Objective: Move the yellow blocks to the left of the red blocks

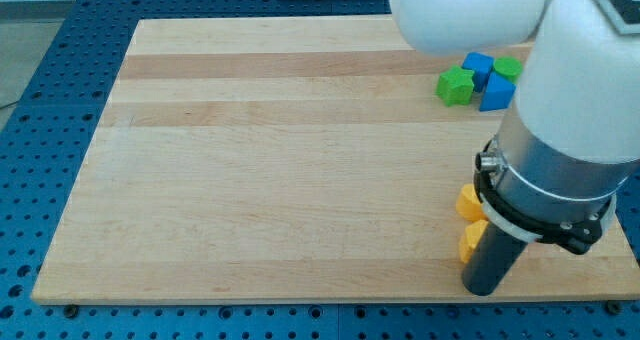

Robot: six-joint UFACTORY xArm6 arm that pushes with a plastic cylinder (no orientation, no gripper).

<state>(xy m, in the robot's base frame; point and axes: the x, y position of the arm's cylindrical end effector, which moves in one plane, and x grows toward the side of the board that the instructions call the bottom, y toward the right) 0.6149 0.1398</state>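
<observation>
The view's left and centre show only the wooden table (280, 160), a pale board with lengthwise grain bands, lying on a blue perforated base (40, 130) that frames it on the view's left and bottom.

Toward the view's upper right sits a tight cluster: a green block (455, 85), star-shaped, at the cluster's left; a blue block (478, 67) just beside it above and right; a second blue block (496, 93) below that, touching or nearly touching the first; and a second green block (508, 67) at the cluster's right edge, partly cut off by the arm housing (shape not readable).

Lower right, near the table's bottom edge: two yellow blocks, one above the other. The upper yellow block (469, 201) and the lower yellow block (471, 239) are each partly hidden by the arm, so their shapes cannot be made out. Whether the two touch cannot be told.

The arm (570, 130), white above with a grey collar and black ring, fills the view's right. Its dark rod comes down just right of the lower yellow block, touching or almost touching it; the tip (483, 291) rests on the table below and slightly right of that block. There is no gripper on this arm, so nothing is held.

No red blocks are visible.
</observation>
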